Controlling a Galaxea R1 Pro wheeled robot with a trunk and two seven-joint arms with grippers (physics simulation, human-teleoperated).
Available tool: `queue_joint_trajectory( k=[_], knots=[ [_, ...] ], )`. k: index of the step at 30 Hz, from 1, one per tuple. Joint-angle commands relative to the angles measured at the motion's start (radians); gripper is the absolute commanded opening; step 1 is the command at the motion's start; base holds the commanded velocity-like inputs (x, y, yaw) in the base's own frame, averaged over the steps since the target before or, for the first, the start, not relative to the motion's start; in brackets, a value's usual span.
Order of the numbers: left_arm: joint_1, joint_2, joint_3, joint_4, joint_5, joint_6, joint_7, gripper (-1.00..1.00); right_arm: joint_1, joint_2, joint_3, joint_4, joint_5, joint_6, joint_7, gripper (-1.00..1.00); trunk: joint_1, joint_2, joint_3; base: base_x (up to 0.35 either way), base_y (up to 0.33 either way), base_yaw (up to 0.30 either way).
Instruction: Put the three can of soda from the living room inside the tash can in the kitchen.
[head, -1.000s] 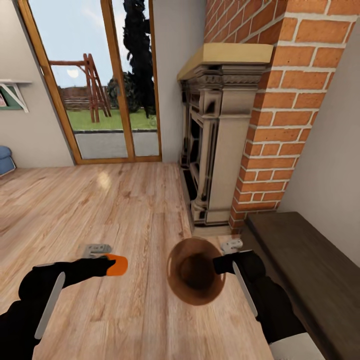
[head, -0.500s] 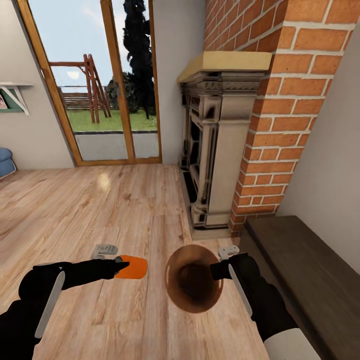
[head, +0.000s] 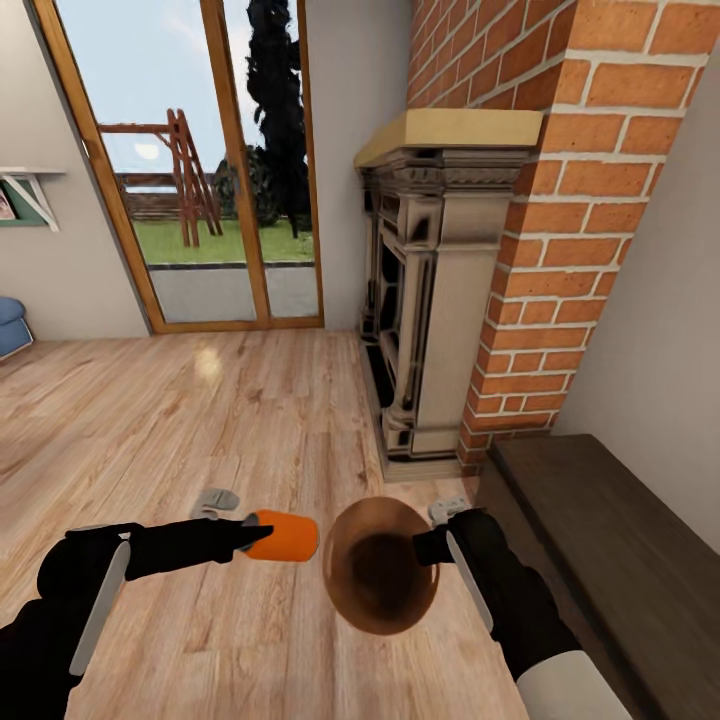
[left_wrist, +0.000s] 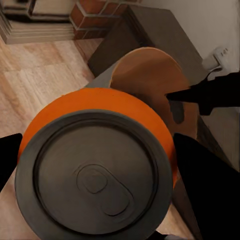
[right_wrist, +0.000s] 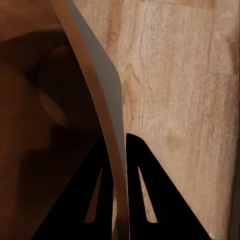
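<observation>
An orange can of soda (head: 285, 535) lies on its side in my left gripper (head: 250, 534), which is shut on it; its silver-grey top (left_wrist: 95, 177) faces the left wrist camera. The tash can (head: 380, 578), glossy brown inside, hangs just right of the soda can with its mouth tilted toward me. My right gripper (head: 428, 546) is shut on its rim (right_wrist: 102, 107), one finger inside the wall and one outside. The soda can's far end sits beside the bin's left rim, with only a small gap between them.
I am in the living room. A stone fireplace (head: 430, 270) and brick chimney (head: 580, 200) rise ahead on the right. A dark wood bench (head: 610, 540) runs along the right wall. Glass doors (head: 190, 160) stand at the back. Wood floor (head: 200, 420) stretches out on the left.
My left gripper has carried the soda can rightward, closing on the tash can's rim. The right gripper and bin have shifted slightly left. The room sits a little lower in view.
</observation>
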Motion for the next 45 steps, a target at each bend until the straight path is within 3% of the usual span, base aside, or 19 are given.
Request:
queue_joint_trajectory(
  k=[1,7,12,18,20,24,32,33,40,45],
  knots=[
    [0.000,-0.001,0.000,0.000,0.000,0.000,-0.003,-1.00,-0.001,0.002,0.002,0.001,-0.009,0.000,-0.001,-1.00,0.000,0.000,0.000,0.000,0.000,0.000],
    [0.000,-0.048,-0.003,0.000,0.000,0.000,-0.012,-1.00,-0.002,0.017,0.017,0.007,-0.010,0.000,-0.027,-1.00,0.000,0.000,0.000,0.000,0.000,0.000],
    [-0.001,-0.058,-0.004,0.000,0.000,0.000,-0.013,-1.00,-0.002,0.025,0.019,0.008,-0.010,0.000,-0.031,-1.00,0.000,0.000,0.000,0.000,0.000,0.000],
    [-0.001,-0.093,-0.009,0.001,-0.002,0.000,-0.008,-1.00,-0.002,0.028,0.036,0.009,-0.010,0.000,-0.033,-1.00,0.000,0.000,0.000,0.000,0.000,0.000],
    [0.000,-0.108,-0.034,0.001,-0.008,0.000,-0.003,-1.00,-0.002,0.028,0.047,0.009,-0.010,0.000,-0.033,-1.00,0.000,0.000,0.000,0.000,0.000,0.000],
    [0.001,-0.116,-0.096,0.002,-0.014,0.000,0.047,-1.00,-0.002,0.030,0.055,0.009,-0.010,0.000,-0.033,-1.00,0.000,0.000,0.000,0.000,0.000,0.000],
    [0.002,-0.118,-0.130,0.007,-0.015,0.000,0.102,-1.00,-0.002,0.029,0.062,0.009,-0.010,0.000,-0.040,-1.00,0.000,0.000,0.000,0.000,0.000,0.000],
    [0.002,-0.124,-0.148,0.009,-0.016,0.000,0.141,-1.00,-0.002,0.030,0.063,0.008,-0.012,0.000,-0.047,-1.00,0.000,0.000,0.000,0.000,0.000,0.000],
    [0.002,-0.168,-0.181,0.026,-0.018,-0.017,0.246,-1.00,-0.002,0.039,0.064,0.007,-0.011,0.000,-0.053,-1.00,0.000,0.000,0.000,0.000,0.000,0.000],
    [0.002,-0.181,-0.191,0.085,-0.019,-0.076,0.277,-1.00,-0.002,0.053,0.093,0.004,-0.010,0.000,-0.058,-1.00,0.000,0.000,0.000,0.000,0.000,0.000]
  ],
)
